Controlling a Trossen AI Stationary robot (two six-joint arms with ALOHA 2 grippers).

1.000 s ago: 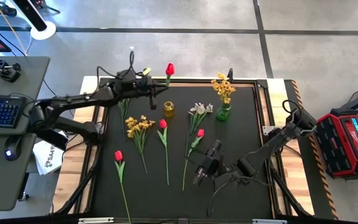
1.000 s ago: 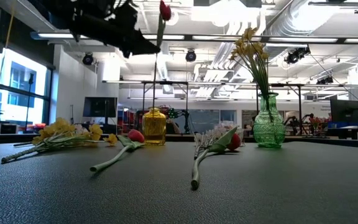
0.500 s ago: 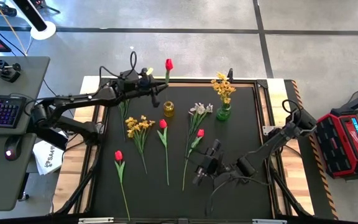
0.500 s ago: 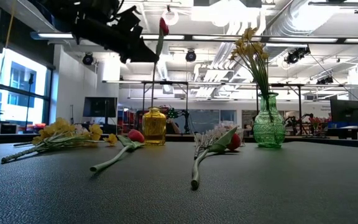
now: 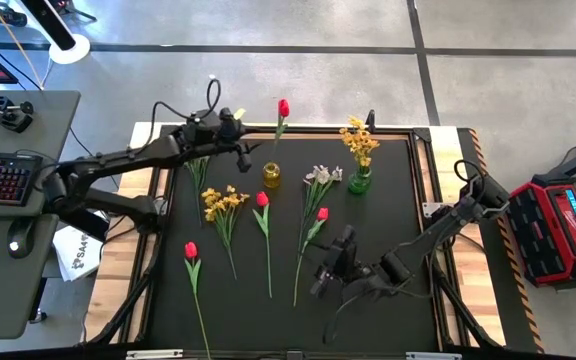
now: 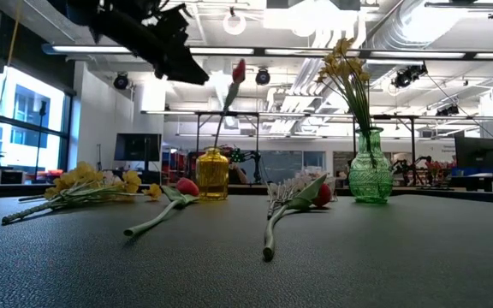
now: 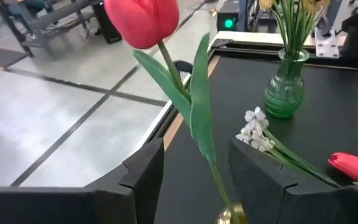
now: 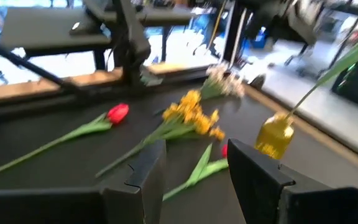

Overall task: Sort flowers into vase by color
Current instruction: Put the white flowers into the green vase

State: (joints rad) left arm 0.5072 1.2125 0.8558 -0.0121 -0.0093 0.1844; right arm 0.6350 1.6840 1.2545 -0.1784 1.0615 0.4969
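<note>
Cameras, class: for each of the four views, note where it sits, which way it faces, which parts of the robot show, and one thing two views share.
High view: above the table, facing straight down; both arms show, left gripper open beside the yellow vase, right gripper low over the mat.
Low view: at tabletop height, facing level across; the left arm enters from above.
Left wrist view: on the left arm, facing past its open fingers at the red tulip.
Right wrist view: on the right arm, facing over lying flowers; its fingers show.
Shared: the yellow vase holding that tulip.
</note>
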